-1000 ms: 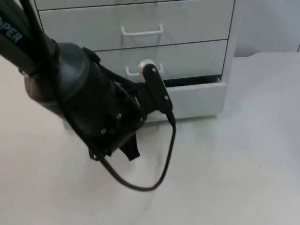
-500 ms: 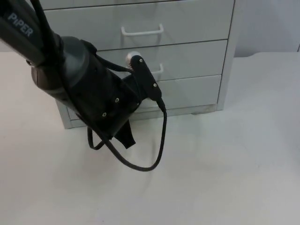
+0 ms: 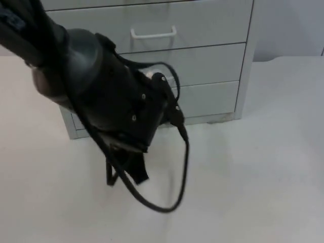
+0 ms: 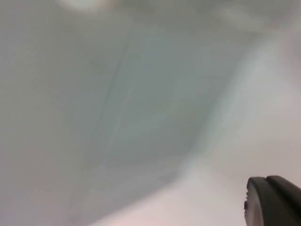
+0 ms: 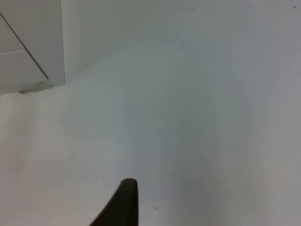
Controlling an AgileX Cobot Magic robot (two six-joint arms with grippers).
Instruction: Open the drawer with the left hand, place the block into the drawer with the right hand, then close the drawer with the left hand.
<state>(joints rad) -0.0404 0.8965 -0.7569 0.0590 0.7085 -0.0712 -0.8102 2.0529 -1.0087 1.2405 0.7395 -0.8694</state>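
The pale grey bottom drawer sits pushed in flush at the foot of the cabinet on the white table, the left gripper hanging just before it, its jaws shut.

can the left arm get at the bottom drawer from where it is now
Probably yes. The left pincer hangs just above the table, directly in front of the cabinet's bottom drawer, which sits shut, with nothing between them. Its handle is hidden behind the arm, so the grip point can't be judged.
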